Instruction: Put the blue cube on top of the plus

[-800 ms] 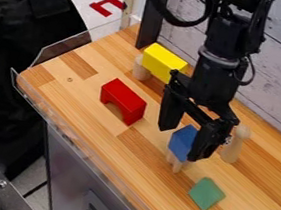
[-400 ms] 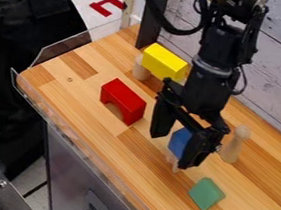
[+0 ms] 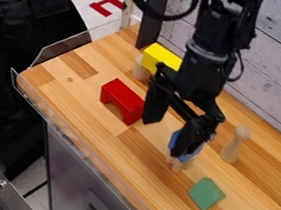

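a wooden worktop (image 3: 250, 191) runs slantwise across the view, with a wall of pale boards (image 3: 280, 74) behind it and a clear guard (image 3: 57, 50) standing along its edge at the left. the black arm (image 3: 206, 52) comes in from the top edge, and its gripper (image 3: 162, 138) hangs over the middle of the worktop, its two fingers spread wide apart. one finger hangs just beside the end of the red arch (image 3: 122, 99), overlapping its edge in the view; the other is in front of the blue cube, and whether it touches the cube i cannot tell. the red arch stands on its feet on the wood. farther back is the yellow block (image 3: 160, 56), partly behind the gripper, with a pale wooden piece (image 3: 140, 70) under its left end. nearer the front, a green block (image 3: 206, 194) lies by itself. the blue cube (image 3: 193, 154), largely covered by the finger, sits on top of the plus (image 3: 177, 166), not between the two fingers. a slim wooden peg (image 3: 234, 144) stands upright to the right of the cube, apart from it. the plus, pale wood, shows only a little below the cube.
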`<state>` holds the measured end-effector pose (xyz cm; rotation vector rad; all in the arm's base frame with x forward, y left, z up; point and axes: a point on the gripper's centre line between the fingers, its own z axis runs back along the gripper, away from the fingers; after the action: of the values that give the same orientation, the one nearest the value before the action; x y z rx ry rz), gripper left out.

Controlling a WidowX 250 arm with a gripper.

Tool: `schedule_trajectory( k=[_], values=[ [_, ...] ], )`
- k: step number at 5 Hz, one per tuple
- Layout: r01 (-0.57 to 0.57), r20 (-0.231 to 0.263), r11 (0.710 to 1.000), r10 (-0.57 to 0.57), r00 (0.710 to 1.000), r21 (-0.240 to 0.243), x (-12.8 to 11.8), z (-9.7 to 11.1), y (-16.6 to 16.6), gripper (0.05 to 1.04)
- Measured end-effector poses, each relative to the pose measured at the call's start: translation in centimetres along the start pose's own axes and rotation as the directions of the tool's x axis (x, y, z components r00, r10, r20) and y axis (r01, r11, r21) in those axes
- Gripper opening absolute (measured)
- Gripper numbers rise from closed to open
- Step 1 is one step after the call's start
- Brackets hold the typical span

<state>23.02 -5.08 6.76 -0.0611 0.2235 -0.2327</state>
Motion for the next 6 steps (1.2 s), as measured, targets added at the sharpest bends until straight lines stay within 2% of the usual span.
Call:
schedule_trajectory(
  k=[1, 2, 3, 4, 5, 6],
  values=[
    [-0.058, 0.009, 0.993, 0.058, 0.998, 0.106, -1.0, 1.6, 0.9, 0.998],
    [-0.229, -0.019, 0.928, 0.245, 0.969, 0.292, -1.2, 2.9, 1.3, 0.997],
    [-0.303, -0.045, 0.878, 0.343, 0.938, 0.371, 0.5, 3.2, 2.1, 0.997],
    [-0.34, -0.03, 0.877, 0.371, 0.928, 0.339, 3.7, 3.1, 2.7, 0.997],
    [-0.418, -0.013, 0.871, 0.436, 0.9, 0.26, 7.0, 2.3, 3.1, 0.998],
    [-0.479, 0.02, 0.867, 0.481, 0.876, 0.135, 9.3, 1.5, 0.8, 0.998]
  ],
)
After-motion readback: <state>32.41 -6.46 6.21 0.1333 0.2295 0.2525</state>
